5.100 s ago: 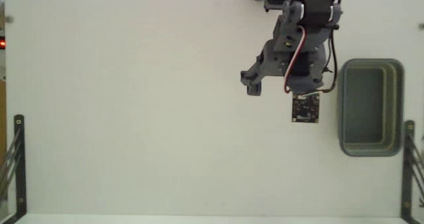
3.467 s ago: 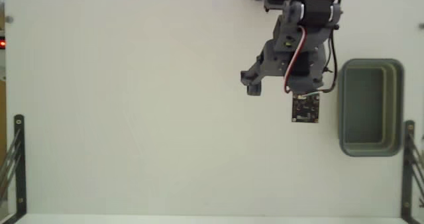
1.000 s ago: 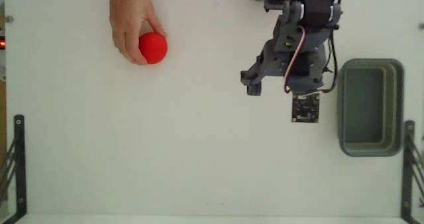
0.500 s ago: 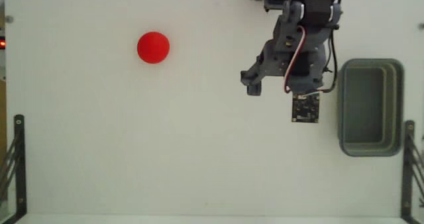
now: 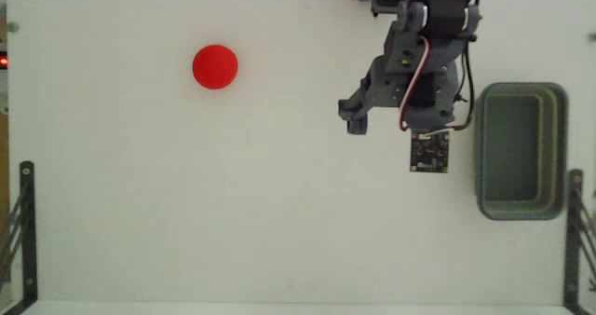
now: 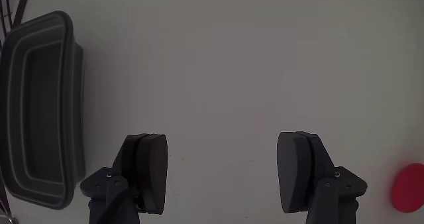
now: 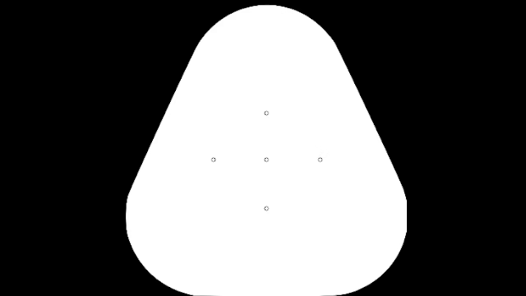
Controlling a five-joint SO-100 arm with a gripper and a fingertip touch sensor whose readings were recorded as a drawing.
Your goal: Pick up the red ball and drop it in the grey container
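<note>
The red ball (image 5: 215,67) lies alone on the white table at the upper left of the fixed view, far left of the arm. In the wrist view only part of the red ball (image 6: 407,187) shows, at the lower right edge. The grey container (image 5: 520,150) stands at the right edge of the fixed view, just right of the arm, and its hollow holds nothing. In the wrist view the grey container (image 6: 41,111) is at the left. My gripper (image 6: 225,171) is open, with only bare table between its fingers. In the fixed view the gripper (image 5: 396,119) hangs at the upper right.
The white table (image 5: 279,212) fills the fixed view. Black metal brackets stand at its lower left (image 5: 26,231) and lower right (image 5: 573,231) edges. A small camera board (image 5: 429,152) hangs from the arm beside the container.
A hand that held the ball on the table one second ago has withdrawn, leaving the ball where it was. The arm has not moved.
</note>
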